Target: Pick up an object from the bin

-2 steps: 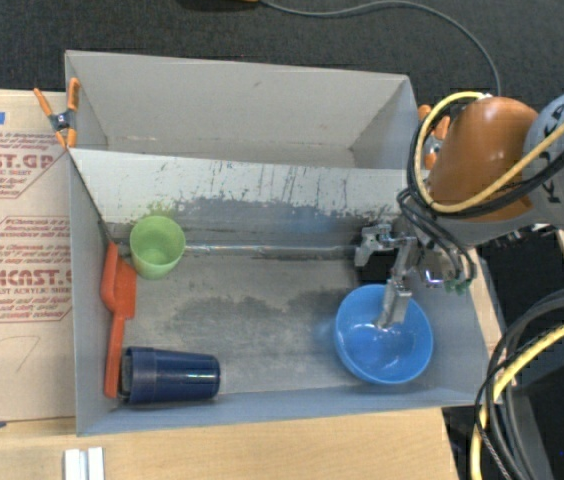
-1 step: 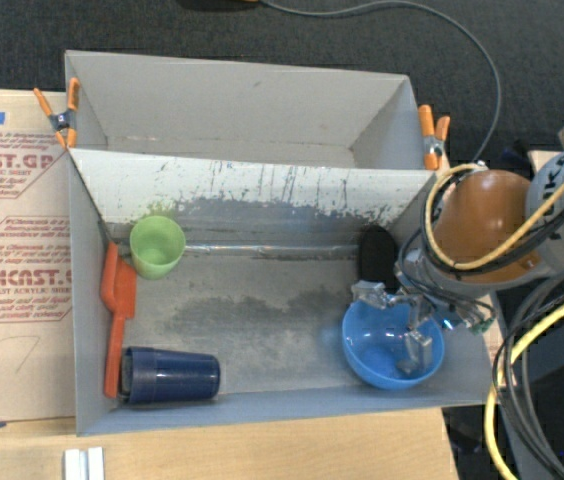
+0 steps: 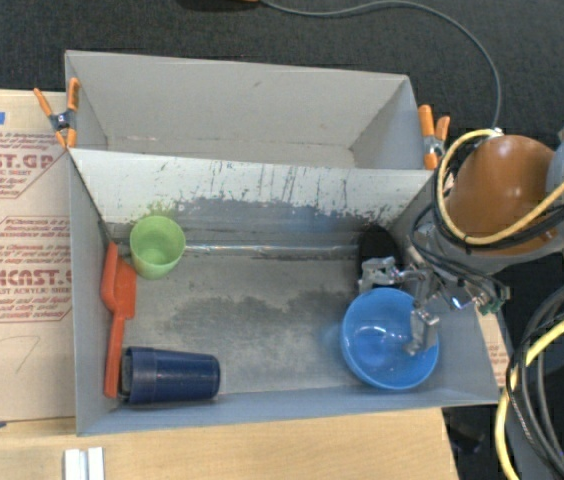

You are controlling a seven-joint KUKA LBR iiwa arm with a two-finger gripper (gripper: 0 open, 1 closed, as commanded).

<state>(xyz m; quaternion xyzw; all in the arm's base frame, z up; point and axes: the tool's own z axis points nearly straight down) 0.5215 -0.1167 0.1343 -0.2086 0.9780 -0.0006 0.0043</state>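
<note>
An orange plastic scoop (image 3: 119, 303) lies by the wall at nine o'clock. A small green plastic cup (image 3: 156, 245) stands at ten o'clock. A dark blue plastic cup (image 3: 170, 375) lies tipped over at seven o'clock, touching the scoop. A round blue plastic bowl (image 3: 390, 340) sits at four o'clock. The gripper (image 3: 417, 318) hangs over its right side, maybe to pinch the thin rim. Nobody can tell if it is apart or together.
</note>
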